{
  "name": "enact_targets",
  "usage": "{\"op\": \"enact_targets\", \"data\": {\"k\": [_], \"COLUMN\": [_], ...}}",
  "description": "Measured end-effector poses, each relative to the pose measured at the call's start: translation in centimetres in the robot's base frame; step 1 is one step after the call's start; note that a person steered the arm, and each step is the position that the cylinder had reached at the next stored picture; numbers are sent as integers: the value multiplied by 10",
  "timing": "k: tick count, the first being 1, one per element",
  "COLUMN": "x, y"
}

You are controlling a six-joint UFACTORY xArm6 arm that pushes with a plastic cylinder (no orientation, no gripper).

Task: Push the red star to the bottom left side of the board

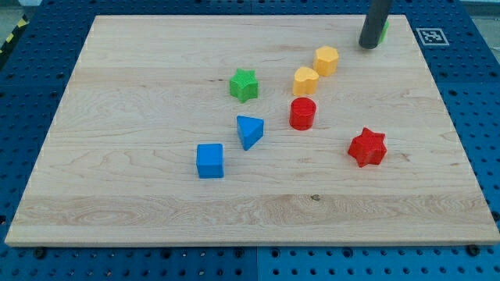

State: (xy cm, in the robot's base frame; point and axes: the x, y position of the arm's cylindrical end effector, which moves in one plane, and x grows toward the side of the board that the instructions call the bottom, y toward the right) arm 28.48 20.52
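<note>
The red star (367,147) lies on the wooden board (141,203), right of the middle. My tip (368,45) stands near the view's top right, far above the red star. A green block (383,30) peeks out just behind the rod, mostly hidden. A red cylinder (302,113) sits up and left of the star.
A yellow hexagon (326,59) and a yellow heart-like block (305,80) lie left of my tip. A green star (244,84) sits near the middle top. A blue triangle (249,131) and a blue cube (209,161) lie left of centre. A marker tag (431,36) sits off the board's top right.
</note>
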Motion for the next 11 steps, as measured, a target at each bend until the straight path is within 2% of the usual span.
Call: {"op": "enact_targets", "data": {"k": [3,4,7,11], "x": [149,183,229,274], "y": [-2,-10,-59,-44]}}
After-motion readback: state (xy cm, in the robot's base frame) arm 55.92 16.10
